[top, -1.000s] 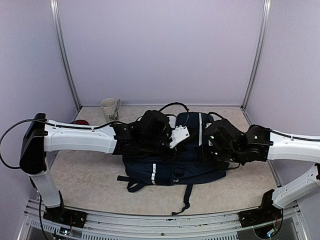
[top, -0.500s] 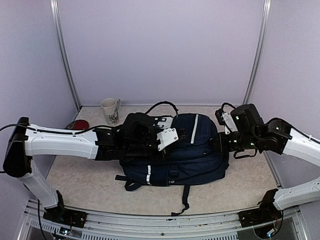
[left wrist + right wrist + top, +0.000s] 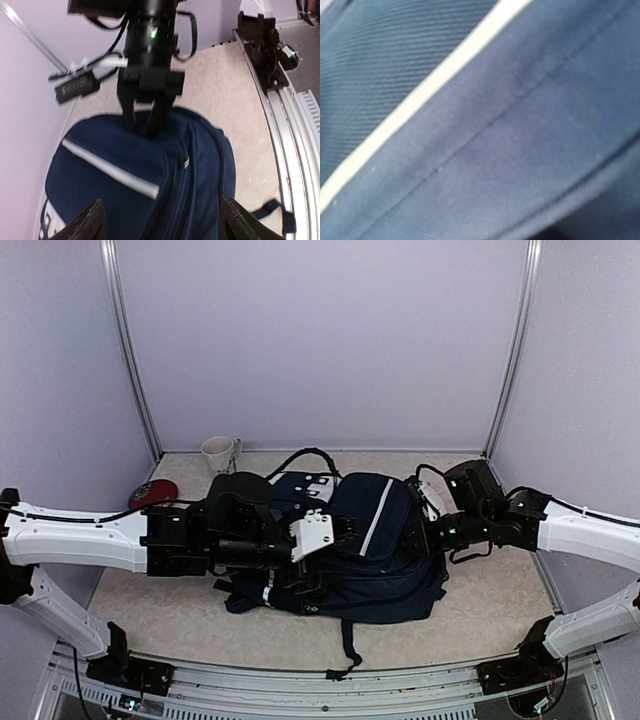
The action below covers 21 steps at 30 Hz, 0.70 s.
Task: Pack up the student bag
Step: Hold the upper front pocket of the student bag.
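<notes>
The student bag (image 3: 375,540) lies across the middle of the table, dark navy with a white stripe (image 3: 377,504). My left gripper (image 3: 345,530) hovers over its left half, and in the left wrist view (image 3: 160,212) its fingers (image 3: 90,222) stand wide apart over the navy cloth with nothing between them. My right gripper (image 3: 427,530) is at the bag's right end. The left wrist view shows the right gripper (image 3: 145,122) pinched shut on a fold of the bag's fabric. Navy cloth (image 3: 520,150) and the stripe fill the right wrist view, hiding its fingers.
A pale mug (image 3: 218,455) stands at the back left and a red object (image 3: 152,492) lies by the left arm. Black straps (image 3: 345,645) trail toward the metal rail (image 3: 320,680) at the near edge. Walls close in on three sides.
My left gripper has opened and drawn back to the left. The right gripper has stayed at the bag's right end, and the bag has shifted left and turned a little.
</notes>
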Tool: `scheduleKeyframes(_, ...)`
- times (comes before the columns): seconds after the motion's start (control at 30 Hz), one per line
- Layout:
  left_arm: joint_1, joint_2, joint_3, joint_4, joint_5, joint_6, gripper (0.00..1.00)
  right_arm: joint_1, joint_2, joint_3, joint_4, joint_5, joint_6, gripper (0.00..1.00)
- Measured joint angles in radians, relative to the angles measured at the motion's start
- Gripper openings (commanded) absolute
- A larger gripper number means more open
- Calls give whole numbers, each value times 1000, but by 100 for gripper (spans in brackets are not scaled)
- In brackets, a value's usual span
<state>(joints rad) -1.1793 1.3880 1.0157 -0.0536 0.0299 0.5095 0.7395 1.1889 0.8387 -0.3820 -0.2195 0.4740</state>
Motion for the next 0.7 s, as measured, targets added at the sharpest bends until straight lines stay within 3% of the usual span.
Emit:
scheduleKeyframes(0.17,-47,209,178,48,-7,-20,59,43,6,0,43,-7,25,0)
scheduleKeyframes(0.23,-47,300,233,43,-24,-32,42,45,-5,0,42,3,31,0)
scheduleKeyframes(0.37,-45,386,251,29,-88,-57,23,45,-42,0,25,17,43,0)
scheduleKeyframes(0.43,-47,391,255,29,-129,-64,3,45,-52,0,9,22,46,0)
scheduleKeyframes(0.7,-61,370,260,26,-209,-74,0,19,-68,19,-46,57,5,0)
